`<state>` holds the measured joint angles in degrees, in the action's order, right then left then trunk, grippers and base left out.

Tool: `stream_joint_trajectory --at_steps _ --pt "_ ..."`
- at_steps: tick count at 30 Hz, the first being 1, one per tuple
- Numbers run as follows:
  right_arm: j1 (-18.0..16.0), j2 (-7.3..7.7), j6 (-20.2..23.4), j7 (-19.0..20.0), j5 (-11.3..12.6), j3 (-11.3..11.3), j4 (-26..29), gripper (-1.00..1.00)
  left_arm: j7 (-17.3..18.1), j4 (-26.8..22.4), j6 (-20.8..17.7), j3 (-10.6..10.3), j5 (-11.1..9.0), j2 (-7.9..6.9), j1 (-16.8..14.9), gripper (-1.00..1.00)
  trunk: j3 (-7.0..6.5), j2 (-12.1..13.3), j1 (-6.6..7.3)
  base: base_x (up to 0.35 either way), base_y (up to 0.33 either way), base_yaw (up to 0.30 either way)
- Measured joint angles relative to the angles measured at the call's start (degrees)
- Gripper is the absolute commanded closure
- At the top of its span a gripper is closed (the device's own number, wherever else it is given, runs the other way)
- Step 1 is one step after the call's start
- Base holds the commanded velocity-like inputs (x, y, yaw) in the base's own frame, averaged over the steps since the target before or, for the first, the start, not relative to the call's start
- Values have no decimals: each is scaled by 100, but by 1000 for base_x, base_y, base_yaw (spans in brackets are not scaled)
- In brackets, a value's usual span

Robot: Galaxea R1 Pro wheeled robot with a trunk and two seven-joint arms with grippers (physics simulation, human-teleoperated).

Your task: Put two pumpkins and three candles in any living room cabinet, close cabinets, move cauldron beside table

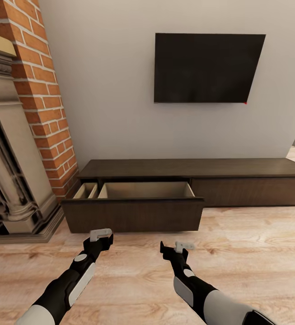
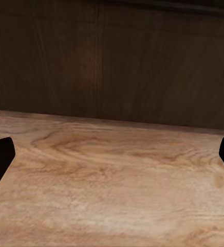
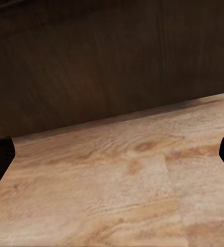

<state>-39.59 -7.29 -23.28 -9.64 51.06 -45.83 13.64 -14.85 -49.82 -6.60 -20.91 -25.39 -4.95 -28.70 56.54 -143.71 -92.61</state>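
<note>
I face the cabinet (image 1: 197, 174), its left drawer (image 1: 133, 212) pulled out and apparently empty. Both the left gripper (image 1: 101, 235) and right gripper (image 1: 180, 249) are spread wide, holding nothing. To shut it squarely, I'd push mid-front.

long low dark-brown wooden cabinet (image 1: 237, 174): 1 | pulled-out drawer with pale interior (image 1: 133, 205): 1 | black wall-mounted flat screen (image 1: 208, 67): 1 | ornate stone fireplace (image 1: 7, 149): 1 | black two-finger grippers: 2, left (image 1: 103, 235), right (image 1: 176, 248)
</note>
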Motion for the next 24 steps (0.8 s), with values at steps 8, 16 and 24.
stream_joint_trajectory --at_steps 8,16,24 --pt "0 7 6 0 1 0 -12 -100 0 9 -8 -3 1 2 0 -100 0 0 0 330 0 0" --pt "1 8 10 1 8 -5 -12 -100 2 11 -18 -3 1 3 0 -100 0 0 0 326 0 0" --pt "0 9 16 1 9 -5 -12 -100 -1 11 -25 3 -7 12 0 -100 0 0 -3 80 0 0"
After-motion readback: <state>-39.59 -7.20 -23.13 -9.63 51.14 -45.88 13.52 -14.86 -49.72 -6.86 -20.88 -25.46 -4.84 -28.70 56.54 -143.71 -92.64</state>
